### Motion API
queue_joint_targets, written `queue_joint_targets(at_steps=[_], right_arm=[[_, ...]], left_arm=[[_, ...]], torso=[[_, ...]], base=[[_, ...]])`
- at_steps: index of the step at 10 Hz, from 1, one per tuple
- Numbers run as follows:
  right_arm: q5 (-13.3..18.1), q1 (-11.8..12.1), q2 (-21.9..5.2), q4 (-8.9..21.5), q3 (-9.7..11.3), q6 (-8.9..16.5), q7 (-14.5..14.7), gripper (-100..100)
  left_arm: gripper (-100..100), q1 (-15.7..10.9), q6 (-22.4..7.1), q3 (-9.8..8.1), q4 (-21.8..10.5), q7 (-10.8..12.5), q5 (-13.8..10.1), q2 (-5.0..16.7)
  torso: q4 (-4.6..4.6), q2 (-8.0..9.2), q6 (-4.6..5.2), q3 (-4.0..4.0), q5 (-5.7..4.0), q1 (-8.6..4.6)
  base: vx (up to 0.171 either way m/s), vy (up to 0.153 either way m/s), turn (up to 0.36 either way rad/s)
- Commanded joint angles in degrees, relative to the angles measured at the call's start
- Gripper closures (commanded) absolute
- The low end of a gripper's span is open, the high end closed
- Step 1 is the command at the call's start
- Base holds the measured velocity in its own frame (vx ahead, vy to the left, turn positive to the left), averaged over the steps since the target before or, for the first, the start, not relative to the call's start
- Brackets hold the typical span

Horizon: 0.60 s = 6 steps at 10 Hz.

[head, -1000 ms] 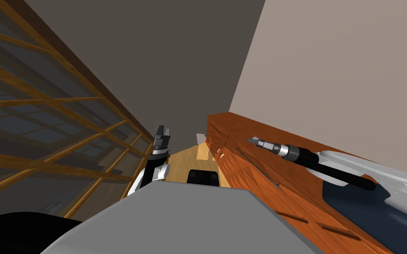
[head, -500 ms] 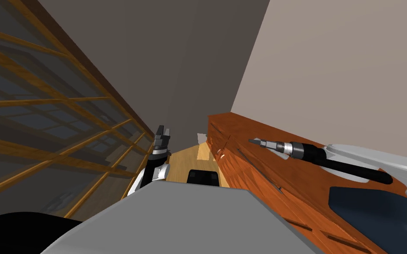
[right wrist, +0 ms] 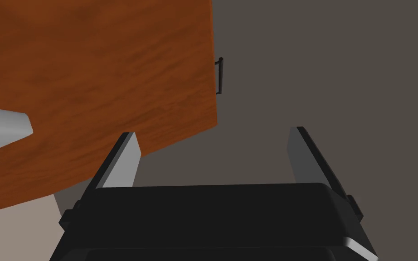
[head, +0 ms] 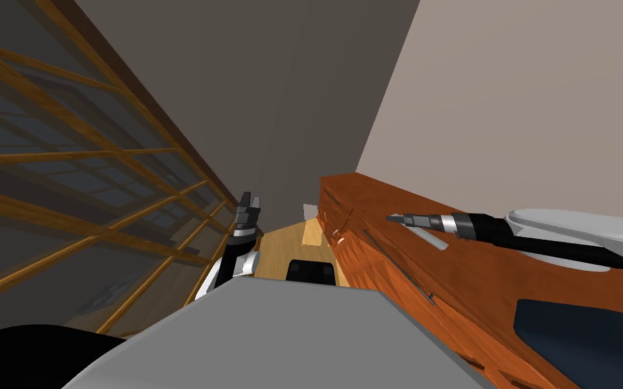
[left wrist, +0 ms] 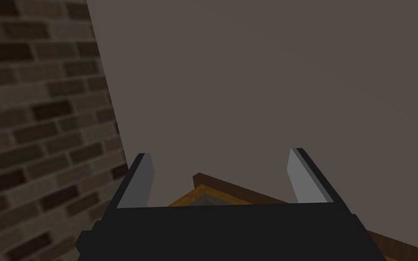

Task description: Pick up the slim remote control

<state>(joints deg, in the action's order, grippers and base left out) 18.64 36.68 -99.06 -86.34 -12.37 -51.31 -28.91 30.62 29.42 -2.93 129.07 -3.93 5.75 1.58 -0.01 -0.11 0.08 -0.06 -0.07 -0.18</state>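
A slim light grey object (head: pixel 433 238), likely the remote, lies on the red-brown wooden cabinet top (head: pixel 378 202). Its tapered end (right wrist: pixel 2 127) also lies on the wood in the right wrist view, off to the side of my fingers. My right gripper (head: pixel 395 219) hovers over the cabinet top just beside it, open (right wrist: pixel 212 156), with nothing between the fingers. My left gripper (head: pixel 248 204) is raised in front of my chest, open and empty (left wrist: pixel 219 179).
A white rounded object (head: pixel 574 226) and a dark blue shape (head: pixel 587 331) lie on the cabinet further right. The cabinet front has a thin dark handle (right wrist: pixel 220 76). A wood-framed window (head: pixel 67 202) runs along the left. A narrow strip of wooden floor (head: pixel 290 246) lies ahead.
My right arm has swung lower and flatter over the cabinet top, uncovering the slim grey object beneath it. The head view has turned slightly. The left arm has not moved.
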Motion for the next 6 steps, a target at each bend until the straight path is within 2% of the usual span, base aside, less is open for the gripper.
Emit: queue_joint_targets(at_steps=[1, 2, 3, 4, 5, 6], right_arm=[[1.6, 2.2, -2.9, 2.9, -0.5, -1.1, 0.3, -100], [1.6, 2.2, -4.3, 2.9, -0.5, -1.1, 0.3, -100], [2.9, 3.7, -6.2, 5.2, -0.5, -1.9, 0.4, -100], [2.9, 3.7, -7.6, 5.2, -0.5, -1.9, 0.4, -100], [4.2, 5.3, -9.6, 7.4, -0.3, -2.6, 0.5, -100], [4.2, 5.3, -10.6, 7.4, -0.3, -2.6, 0.5, -100]], left_arm=[[0, 0.0, 0.0, 0.0, 0.0, 0.0, 0.0, 0.0], [0, 0.0, 0.0, 0.0, 0.0, 0.0, 0.0, 0.0], [0, 0.0, 0.0, 0.0, 0.0, 0.0, 0.0, 0.0], [0, 0.0, 0.0, 0.0, 0.0, 0.0, 0.0, 0.0], [0, 0.0, 0.0, 0.0, 0.0, 0.0, 0.0, 0.0], [0, 0.0, 0.0, 0.0, 0.0, 0.0, 0.0, 0.0]], torso=[[0.0, 0.0, 0.0, 0.0, 0.0, 0.0], [0.0, 0.01, -0.01, 0.0, -0.01, -0.03], [0.0, 0.0, 0.0, 0.0, 0.0, 0.0], [0.0, 0.0, -0.01, 0.0, 0.0, -0.01], [0.0, -0.01, 0.0, 0.0, 0.0, 0.02], [-0.01, -0.01, -0.01, -0.01, 0.0, 0.01]], base=[[0.001, -0.04, 0.089], [0.002, -0.037, 0.044], [0.002, -0.038, 0.072], [0.005, -0.033, 0.055], [0.005, -0.035, 0.085], [0.005, -0.032, 0.044]])
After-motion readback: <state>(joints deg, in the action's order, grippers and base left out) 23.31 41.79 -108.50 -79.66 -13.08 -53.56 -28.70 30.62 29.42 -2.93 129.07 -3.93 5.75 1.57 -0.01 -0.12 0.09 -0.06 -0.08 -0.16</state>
